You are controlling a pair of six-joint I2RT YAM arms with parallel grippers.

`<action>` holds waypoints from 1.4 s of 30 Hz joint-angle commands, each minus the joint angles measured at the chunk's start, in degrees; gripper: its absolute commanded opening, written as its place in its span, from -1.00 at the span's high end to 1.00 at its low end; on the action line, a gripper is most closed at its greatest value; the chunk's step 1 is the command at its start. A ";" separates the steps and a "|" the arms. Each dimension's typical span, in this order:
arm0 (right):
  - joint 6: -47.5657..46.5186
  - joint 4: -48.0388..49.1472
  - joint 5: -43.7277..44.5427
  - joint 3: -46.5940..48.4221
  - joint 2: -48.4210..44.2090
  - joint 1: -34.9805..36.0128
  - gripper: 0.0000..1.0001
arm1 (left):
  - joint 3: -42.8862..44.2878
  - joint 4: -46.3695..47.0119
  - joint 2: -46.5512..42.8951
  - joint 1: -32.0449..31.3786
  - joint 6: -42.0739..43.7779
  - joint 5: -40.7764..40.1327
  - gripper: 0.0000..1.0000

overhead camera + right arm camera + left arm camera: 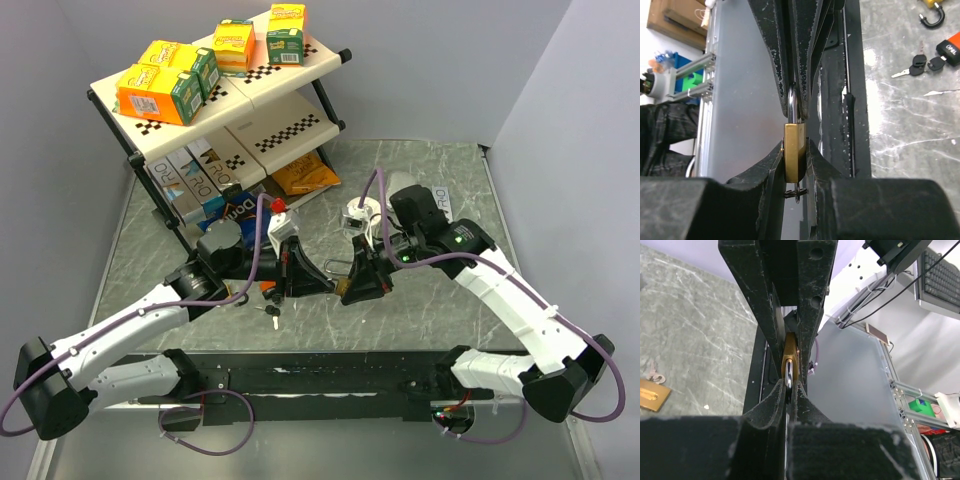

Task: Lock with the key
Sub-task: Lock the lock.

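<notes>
A brass padlock [796, 152] is held in the air between my two grippers above the table's middle. My right gripper [796, 145] is shut on the padlock's brass body. A small key ring [797, 192] hangs under the body, between my fingers. My left gripper [789, 385] is shut on the steel shackle [788, 381], which also shows in the right wrist view [795, 102]. In the top view the left gripper [318, 283] and the right gripper [352, 285] meet tip to tip with the padlock between them.
A pair of black-headed keys [270, 312] lies on the marble table [420, 170] near the left gripper. A second brass padlock [650, 395] lies on the table. A shelf rack [230, 110] with boxes stands at the back left. A white object [355, 215] sits behind the grippers.
</notes>
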 commanded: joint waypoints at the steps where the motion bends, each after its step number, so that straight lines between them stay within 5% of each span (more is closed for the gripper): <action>1: 5.14 24.47 -7.32 4.25 2.58 2.91 1.00 | -1.43 8.51 3.73 -5.90 -0.73 -0.12 0.98; 10: -2.50 14.81 -3.46 3.90 0.83 -0.60 1.00 | -1.51 1.39 0.05 -0.56 0.50 1.63 0.98; 12: -6.00 10.07 -2.75 3.46 0.56 -2.53 0.53 | -1.52 -0.71 -1.54 2.86 1.11 3.21 0.98; 15: -11.27 3.93 -1.34 2.41 -0.14 -7.28 -0.47 | -1.08 -2.56 -3.12 7.34 2.60 5.58 0.98; 22: -19.12 -2.96 -1.08 0.39 -1.11 -13.62 -0.34 | -1.78 -3.90 -5.23 8.94 5.42 6.56 0.98; 36: -11.03 4.25 -2.48 -1.19 -0.32 -7.20 -0.19 | -1.34 -0.55 -3.21 8.94 3.05 7.00 0.98; 42: -10.94 3.90 -2.22 -1.19 0.65 -6.94 0.06 | -1.52 -0.72 -3.56 8.94 3.31 6.73 0.98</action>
